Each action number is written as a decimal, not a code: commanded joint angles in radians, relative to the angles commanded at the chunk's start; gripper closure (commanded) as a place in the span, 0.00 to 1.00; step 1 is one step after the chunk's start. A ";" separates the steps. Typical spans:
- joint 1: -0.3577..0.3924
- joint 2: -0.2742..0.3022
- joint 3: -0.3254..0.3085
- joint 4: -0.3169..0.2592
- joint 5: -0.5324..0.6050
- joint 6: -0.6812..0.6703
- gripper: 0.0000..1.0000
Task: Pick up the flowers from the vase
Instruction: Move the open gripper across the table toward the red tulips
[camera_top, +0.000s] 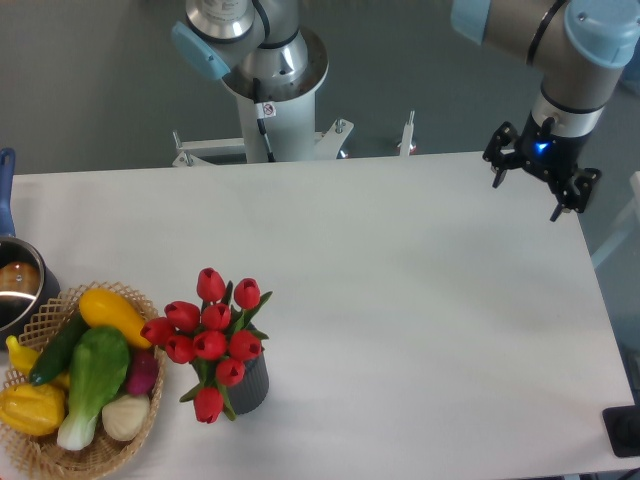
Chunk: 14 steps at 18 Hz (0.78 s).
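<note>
Flowers (214, 335) are seen standing up in the vase (250, 384), near and left on the table (420, 300). The gripper (541, 186) is held far right (well apart), jaws spread, nothing gripped.

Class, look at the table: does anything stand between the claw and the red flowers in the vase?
Nothing visible does. The claw hangs open at the far right corner; the flowers stand in the vase near the front left, with bare table between. The basket lies beyond them.
</note>
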 joint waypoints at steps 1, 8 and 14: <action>0.000 -0.002 0.000 0.000 0.002 0.002 0.00; -0.023 0.000 -0.014 -0.018 0.003 0.020 0.00; -0.011 0.041 -0.133 0.032 -0.099 0.012 0.00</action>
